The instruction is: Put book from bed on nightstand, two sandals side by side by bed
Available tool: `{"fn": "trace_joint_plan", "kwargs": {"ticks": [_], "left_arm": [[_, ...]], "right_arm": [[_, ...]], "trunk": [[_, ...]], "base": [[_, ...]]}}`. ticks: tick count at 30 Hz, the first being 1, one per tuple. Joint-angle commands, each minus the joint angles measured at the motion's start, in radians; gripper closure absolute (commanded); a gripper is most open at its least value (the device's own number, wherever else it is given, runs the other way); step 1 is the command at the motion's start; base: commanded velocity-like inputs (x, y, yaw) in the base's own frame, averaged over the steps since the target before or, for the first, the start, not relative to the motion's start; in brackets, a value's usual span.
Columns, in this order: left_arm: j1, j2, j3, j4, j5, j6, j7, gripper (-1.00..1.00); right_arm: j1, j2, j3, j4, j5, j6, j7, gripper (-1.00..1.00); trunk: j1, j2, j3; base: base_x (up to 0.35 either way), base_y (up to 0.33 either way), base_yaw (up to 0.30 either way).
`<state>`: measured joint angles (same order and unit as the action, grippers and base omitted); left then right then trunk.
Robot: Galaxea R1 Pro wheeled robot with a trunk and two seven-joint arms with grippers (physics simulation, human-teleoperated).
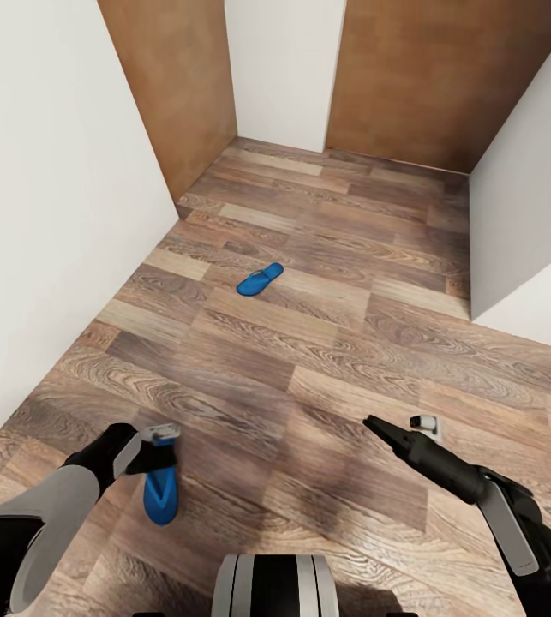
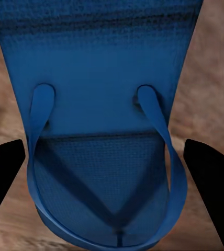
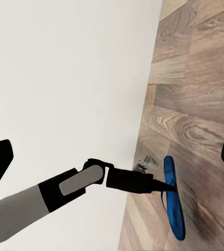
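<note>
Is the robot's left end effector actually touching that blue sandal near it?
Cannot tell. In the left wrist view, both fingers flank the sandal with floor showing between; other views hide any contact.

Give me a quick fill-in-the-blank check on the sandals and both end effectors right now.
1. The left end effector is right at a ____ sandal near the robot's base.
2. The other sandal lies farther ahead, on the ____ floor.
3. The right end effector holds ____.
4. To the robot's left stands a plain ____ wall.

Missing words: blue; wood-plank; nothing; white
</note>
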<state>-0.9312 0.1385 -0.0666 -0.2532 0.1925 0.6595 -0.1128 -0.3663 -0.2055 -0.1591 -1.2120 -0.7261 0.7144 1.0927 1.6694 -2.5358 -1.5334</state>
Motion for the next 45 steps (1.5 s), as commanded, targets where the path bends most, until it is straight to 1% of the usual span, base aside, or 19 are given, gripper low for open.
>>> {"fn": "trace_joint_plan", "kwargs": {"ticks": [1, 5, 9, 12, 14, 15, 19, 20, 22, 24, 27, 28, 29, 35, 42, 44, 45], "left_arm": [[0.0, 0.003, -0.007, -0.002, 0.007, 0.004, -0.012, 1.0], [0.0, 0.008, -0.005, -0.005, 0.007, 0.009, -0.05, 1.0], [0.0, 0.009, -0.004, -0.007, 0.008, 0.015, -0.061, 1.0], [0.0, 0.009, -0.005, -0.007, 0.008, 0.019, -0.067, 1.0], [0.0, 0.01, -0.005, -0.005, 0.007, 0.019, -0.069, 1.0], [0.0, 0.012, -0.006, -0.001, 0.008, 0.018, -0.073, 1.0], [0.001, 0.019, -0.006, 0.012, 0.009, 0.016, -0.078, 1.0], [0.001, 0.022, -0.006, 0.02, 0.01, 0.015, -0.079, 1.0], [0.001, 0.023, -0.006, 0.028, 0.012, 0.014, -0.08, 1.0], [0.002, 0.025, -0.006, 0.037, 0.017, 0.011, -0.083, 1.0], [0.004, 0.027, -0.006, 0.053, 0.044, 0.004, -0.101, 1.0], [0.004, 0.029, -0.006, 0.058, 0.061, 0.0, -0.125, 1.0], [0.004, 0.032, -0.006, 0.06, 0.068, -0.002, -0.141, 1.0], [0.005, 0.052, -0.007, 0.065, 0.08, -0.003, -0.171, 1.0], [0.009, 0.055, -0.01, 0.067, 0.084, -0.004, -0.181, 1.0], [0.009, 0.057, -0.01, 0.068, 0.085, -0.004, -0.182, 1.0], [0.01, 0.059, -0.009, 0.069, 0.086, -0.004, -0.183, 1.0]], "right_arm": [[0.0, 0.0, 0.0, 0.003, -0.005, 0.007, -0.012, -1.0], [0.0, 0.0, 0.002, 0.011, -0.007, 0.007, -0.06, -1.0], [0.0, 0.0, 0.002, 0.014, -0.008, 0.007, -0.09, -1.0], [0.0, 0.0, 0.003, 0.019, -0.006, 0.007, -0.13, -1.0], [0.0, 0.0, 0.003, 0.027, -0.006, 0.007, -0.161, -1.0], [0.0, 0.0, 0.004, 0.037, -0.007, 0.007, -0.196, -1.0], [0.0, 0.002, 0.004, 0.048, -0.008, 0.007, -0.262, -1.0], [0.0, 0.003, 0.004, 0.051, -0.008, 0.007, -0.288, -1.0], [0.0, 0.004, 0.004, 0.054, -0.009, 0.007, -0.31, -1.0], [0.0, 0.005, 0.003, 0.057, -0.009, 0.007, -0.327, -1.0], [0.0, 0.01, 0.001, 0.063, -0.009, 0.006, -0.353, -1.0], [0.0, 0.017, 0.002, 0.08, -0.008, 0.006, -0.368, -1.0], [0.0, 0.02, 0.003, 0.092, -0.008, 0.006, -0.376, -1.0], [0.0, 0.032, 0.004, 0.111, -0.009, 0.004, -0.392, -1.0], [0.0, 0.036, 0.007, 0.117, -0.008, 0.006, -0.396, -1.0], [0.0, 0.037, 0.017, 0.118, -0.008, 0.006, -0.396, -1.0], [0.0, 0.038, 0.029, 0.119, -0.007, 0.006, -0.396, -1.0]], "trunk": [[-0.001, 0.0, 0.003], [-0.002, 0.001, 0.019], [-0.004, 0.002, 0.034], [-0.006, 0.003, 0.046], [-0.006, 0.003, 0.054], [-0.007, 0.003, 0.058], [-0.009, 0.004, 0.073], [-0.009, 0.005, 0.077], [-0.01, 0.005, 0.085], [-0.011, 0.005, 0.092], [-0.012, 0.006, 0.104], [-0.013, 0.006, 0.108], [-0.013, 0.007, 0.112], [-0.016, 0.008, 0.135], [-0.019, 0.01, 0.162], [-0.02, 0.01, 0.17], [-0.02, 0.01, 0.174]], "base": [[0.0, 0.0, 0.0], [0.0, 0.0, 0.0], [0.0, 0.0, 0.0], [0.0, 0.0, 0.0], [0.0, 0.0, 0.0], [0.0, 0.0, 0.0], [0.0, 0.0, 0.0], [0.0, 0.0, 0.0], [0.0, 0.0, 0.0], [0.0, 0.0, 0.0], [0.0, 0.0, 0.0], [0.0, 0.0, 0.0], [0.0, 0.0, 0.0], [0.0, 0.0, 0.0], [0.0, 0.0, 0.0], [0.0, 0.0, 0.0], [0.0, 0.0, 0.0]]}}
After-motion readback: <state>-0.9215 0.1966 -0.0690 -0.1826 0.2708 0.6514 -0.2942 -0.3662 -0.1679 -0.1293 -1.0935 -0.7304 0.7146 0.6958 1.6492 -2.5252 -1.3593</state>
